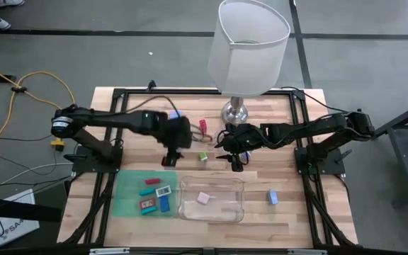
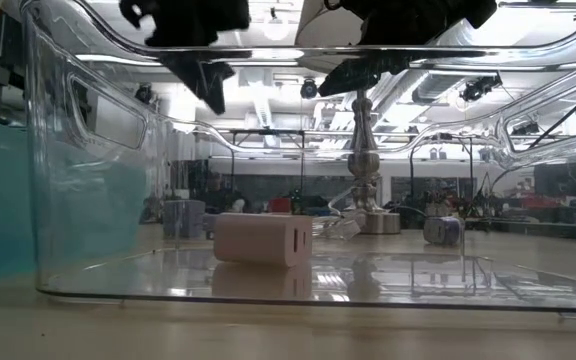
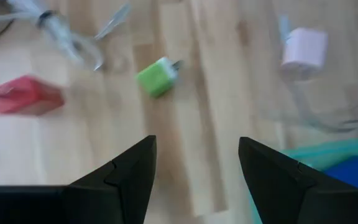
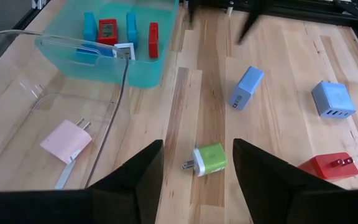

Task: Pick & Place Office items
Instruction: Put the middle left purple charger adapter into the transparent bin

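The office items are small plug-like blocks. A green one (image 1: pixel 202 157) (image 4: pixel 209 159) lies on the wooden table between my two grippers. A red one (image 1: pixel 202 125) and a blue one (image 1: pixel 174 113) lie farther back. A pink one (image 1: pixel 204 198) (image 2: pixel 263 238) lies flat in the clear tray (image 1: pixel 236 212). Several red, teal and blue ones lie in the green tray (image 1: pixel 125 191). My left gripper (image 1: pixel 168 161) (image 3: pixel 197 168) hangs open above the table, left of the green one. My right gripper (image 1: pixel 234 163) (image 4: pixel 197 180) hangs open to its right.
A big lamp (image 1: pixel 250 46) stands on its silver base (image 1: pixel 236 112) at the back middle, just behind my right gripper. Another blue block (image 1: pixel 272 197) lies right of the clear tray. Two light blue blocks (image 4: pixel 246 87) (image 4: pixel 333 99) show in the right wrist view.
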You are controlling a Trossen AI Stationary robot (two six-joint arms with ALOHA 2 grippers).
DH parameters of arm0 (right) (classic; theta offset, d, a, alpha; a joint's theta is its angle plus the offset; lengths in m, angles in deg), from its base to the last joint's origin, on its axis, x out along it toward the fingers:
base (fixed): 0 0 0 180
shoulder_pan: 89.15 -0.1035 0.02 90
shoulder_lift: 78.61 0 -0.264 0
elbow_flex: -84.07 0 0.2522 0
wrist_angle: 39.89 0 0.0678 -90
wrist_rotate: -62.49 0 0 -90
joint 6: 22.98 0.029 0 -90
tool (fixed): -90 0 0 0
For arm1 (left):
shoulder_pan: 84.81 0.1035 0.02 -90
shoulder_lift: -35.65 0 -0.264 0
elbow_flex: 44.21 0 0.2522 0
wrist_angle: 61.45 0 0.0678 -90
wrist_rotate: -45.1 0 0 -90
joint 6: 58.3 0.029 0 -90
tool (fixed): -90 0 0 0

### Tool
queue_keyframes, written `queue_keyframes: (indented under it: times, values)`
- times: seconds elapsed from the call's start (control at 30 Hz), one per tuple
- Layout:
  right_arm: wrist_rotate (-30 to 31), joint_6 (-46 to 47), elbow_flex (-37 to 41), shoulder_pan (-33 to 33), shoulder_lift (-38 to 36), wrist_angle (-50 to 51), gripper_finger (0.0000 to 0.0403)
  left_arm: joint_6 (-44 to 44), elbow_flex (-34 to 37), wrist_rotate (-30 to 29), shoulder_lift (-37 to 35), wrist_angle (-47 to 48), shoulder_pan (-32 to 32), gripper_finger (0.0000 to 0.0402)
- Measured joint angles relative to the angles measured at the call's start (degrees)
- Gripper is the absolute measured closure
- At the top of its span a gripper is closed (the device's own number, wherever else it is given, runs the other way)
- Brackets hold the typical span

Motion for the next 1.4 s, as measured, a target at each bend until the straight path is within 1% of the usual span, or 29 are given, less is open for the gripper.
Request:
queue_keyframes:
  times: [0.1,0.23,0.47,0.7,1.1,1.4]
  values:
    - [0.0,0.0,0.0,0.0,0.0,0.0,0.0223,2.6,0.4,1.8,0.0,1.1,4.2,0.0181]
    - [0.0,0.0,0.0,0.0,0.0,0.0,0.0223,4.1,3.6,3.4,0.0,0.8,8.8,0.0181]
    - [0.0,0.0,0.0,0.0,0.0,0.0,0.0223,5.7,10.8,3.8,0.0,-3.6,13.6,0.0181]
    - [0.0,0.0,0.0,0.0,0.0,0.0,0.0223,8.0,15.2,2.9,0.5,-7.5,14.5,0.0181]
    - [0.0,0.0,0.0,0.0,0.0,0.0,0.0223,9.1,15.4,2.6,6.3,-9.0,14.4,0.0181]
    - [0.0,0.0,0.0,0.0,0.0,0.0,0.0223,9.1,15.4,-0.1,7.0,-9.3,14.4,0.0181]
